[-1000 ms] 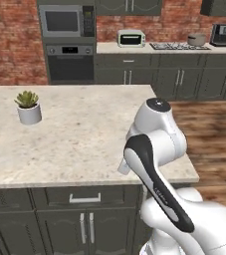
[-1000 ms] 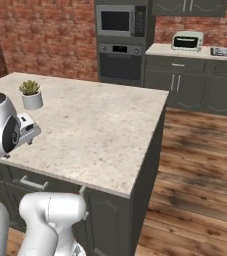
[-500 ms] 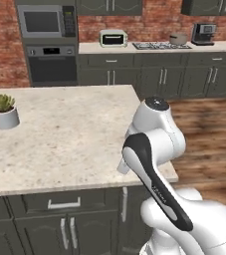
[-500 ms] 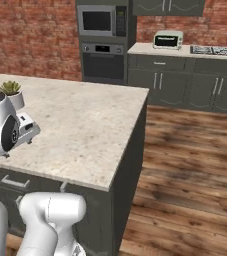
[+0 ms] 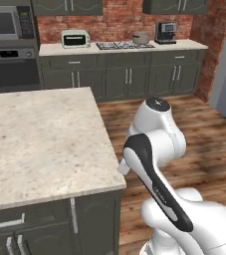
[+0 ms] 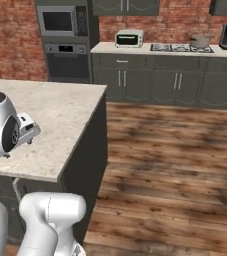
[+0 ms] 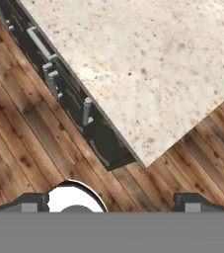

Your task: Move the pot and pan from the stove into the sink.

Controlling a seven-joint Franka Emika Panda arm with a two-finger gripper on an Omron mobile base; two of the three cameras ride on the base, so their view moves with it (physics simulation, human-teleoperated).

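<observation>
- Arm folded tight over its base, elbow bent, white links stacked beside the island corner.
- Wrist turned down, hand looking straight onto the island edge and the wood floor.
- Gripper low in the hand view, dark fingertips spread wide, nothing between them.
- Below the tips and between them: speckled island top, its corner, dark cabinet fronts with grey handles.
- Hand housing seen hanging over the island's near edge in the right base view.
- Far beyond the tips, across the floor: stove set into the back counter.
- Pot standing on the stove's right part; same pot at the right end of the grates in the right base view.
- Pan too small to make out on the stove from here.
- Toaster oven to the left of the stove, coffee machine to its right, microwave above the wall oven.
- Faint grey marking on the arm's dark forearm cover, too small to read.
- Oven display too blurred to read.
</observation>
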